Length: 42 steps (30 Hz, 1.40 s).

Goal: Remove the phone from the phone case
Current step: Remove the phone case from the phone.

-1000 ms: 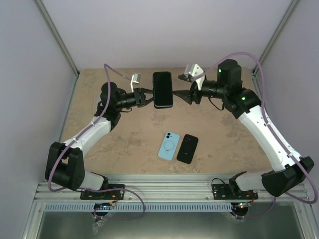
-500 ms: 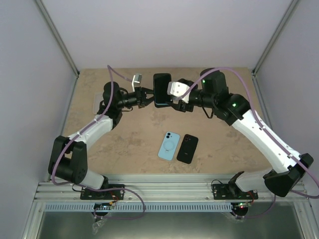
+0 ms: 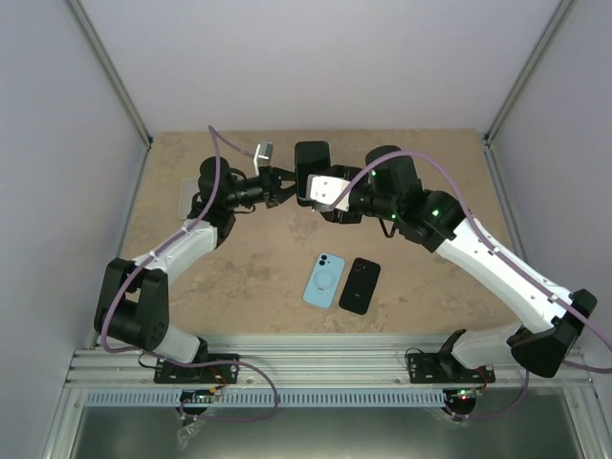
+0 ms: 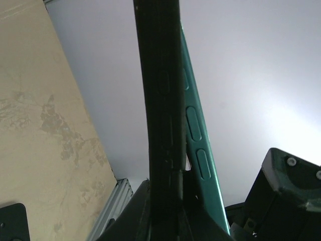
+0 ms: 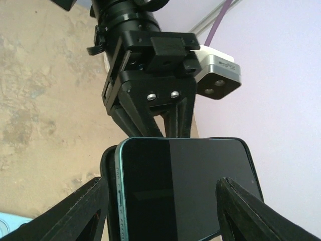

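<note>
A black phone case is held nearly flat in the air over the far middle of the table, and my left gripper is shut on its left long side. The phone, dark screen with a teal rim, sits in the case, and its teal side splays away from the case edge. My right gripper reaches in from the right, open, with one finger on each side of the phone. Its fingers flank the phone; I cannot tell whether they touch it. From above, the phone shows between my left gripper and my right gripper.
A light blue phone and a black phone lie side by side on the tan table, near its front middle. White walls close in the left, back and right. The left arm's wrist camera sits to the left of the held case.
My right gripper has moved left from beside the phone to straddle it, and its jaws have narrowed somewhat. The left gripper keeps its hold and has shifted only slightly.
</note>
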Tool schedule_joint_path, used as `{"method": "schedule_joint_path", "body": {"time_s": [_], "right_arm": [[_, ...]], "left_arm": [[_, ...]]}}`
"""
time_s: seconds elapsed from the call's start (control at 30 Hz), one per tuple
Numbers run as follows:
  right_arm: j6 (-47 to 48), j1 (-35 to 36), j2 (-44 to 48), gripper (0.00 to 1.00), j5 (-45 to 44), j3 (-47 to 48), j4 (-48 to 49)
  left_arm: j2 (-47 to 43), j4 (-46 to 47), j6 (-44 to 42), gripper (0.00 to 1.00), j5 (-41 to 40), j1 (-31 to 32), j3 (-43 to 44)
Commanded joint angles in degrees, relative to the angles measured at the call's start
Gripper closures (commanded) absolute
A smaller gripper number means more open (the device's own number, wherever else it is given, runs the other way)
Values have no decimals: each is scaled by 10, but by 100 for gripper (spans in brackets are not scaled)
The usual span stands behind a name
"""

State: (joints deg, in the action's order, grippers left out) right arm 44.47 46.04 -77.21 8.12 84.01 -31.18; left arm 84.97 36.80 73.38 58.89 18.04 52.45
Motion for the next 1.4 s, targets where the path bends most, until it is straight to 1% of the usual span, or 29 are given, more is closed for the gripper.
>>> {"method": "schedule_joint_path", "body": {"time_s": [0.0,0.2,0.3,0.47,0.67,0.73,0.83,1.0,1.2,1.37], "right_arm": [[26,17,-1,40,-39,-19,19],[30,23,-5,41,-47,-27,24],[40,27,-5,41,-75,-38,46],[56,32,-7,46,-137,-62,89],[99,44,-2,47,-198,-106,150],[105,47,1,50,-212,-116,168],[119,50,1,57,-232,-126,195],[159,65,-3,64,-268,-147,237],[210,84,-7,76,-316,-178,300],[244,91,-12,89,-345,-184,346]], "left_arm": [[-3,49,10,100,6,-4,22],[-2,50,9,100,6,-4,21],[-3,50,10,100,7,-4,21],[-2,63,20,100,5,-4,14],[3,81,37,100,7,-4,10],[3,81,37,100,7,-4,9],[4,80,37,100,5,-4,4],[4,77,37,100,4,-4,2],[0,72,34,100,3,-4,-1],[1,68,30,100,3,-4,-2]]}}
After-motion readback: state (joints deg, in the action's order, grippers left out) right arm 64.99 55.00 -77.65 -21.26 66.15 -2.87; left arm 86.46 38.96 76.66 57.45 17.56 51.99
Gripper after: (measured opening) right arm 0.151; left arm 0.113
